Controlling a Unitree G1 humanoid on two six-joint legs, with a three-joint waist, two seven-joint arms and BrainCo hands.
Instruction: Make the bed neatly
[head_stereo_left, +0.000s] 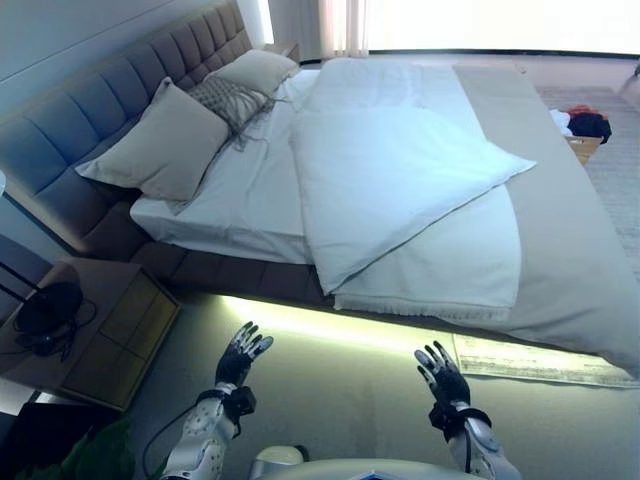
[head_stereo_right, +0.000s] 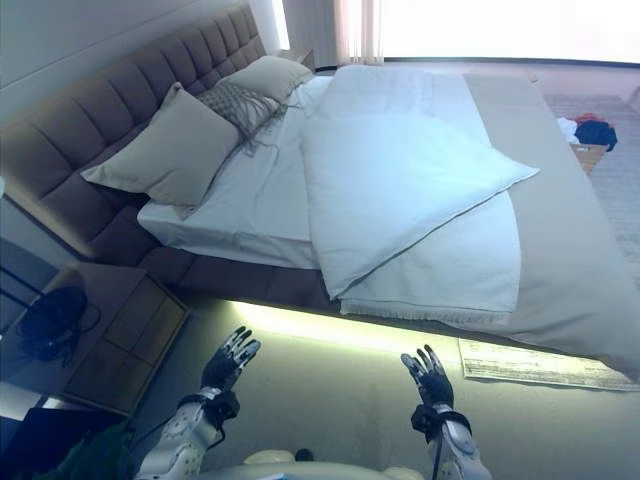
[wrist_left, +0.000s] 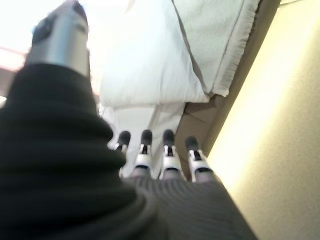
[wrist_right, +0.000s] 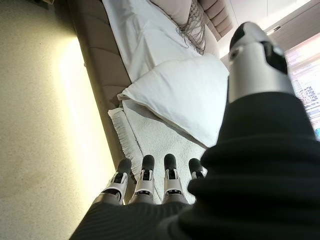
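Observation:
A white duvet (head_stereo_left: 400, 190) lies folded back and skewed across the bed, one corner pointing to the right and another hanging over the near side. Under it a fringed white blanket (head_stereo_left: 440, 285) reaches the near edge, over a grey bedspread (head_stereo_left: 570, 250). The white sheet (head_stereo_left: 245, 195) is bare near the head. Two beige pillows (head_stereo_left: 160, 145) and a tasselled cushion (head_stereo_left: 232, 100) lean at the padded headboard (head_stereo_left: 90, 120). My left hand (head_stereo_left: 243, 352) and right hand (head_stereo_left: 441, 375) hover open over the carpet, short of the bed, holding nothing.
A wooden nightstand (head_stereo_left: 110, 330) with a dark round object (head_stereo_left: 45, 310) stands at my left. A lit strip glows under the bed's near side. A pale mat (head_stereo_left: 545, 362) lies on the carpet at right. A basket with clothes (head_stereo_left: 583, 128) sits beyond the bed.

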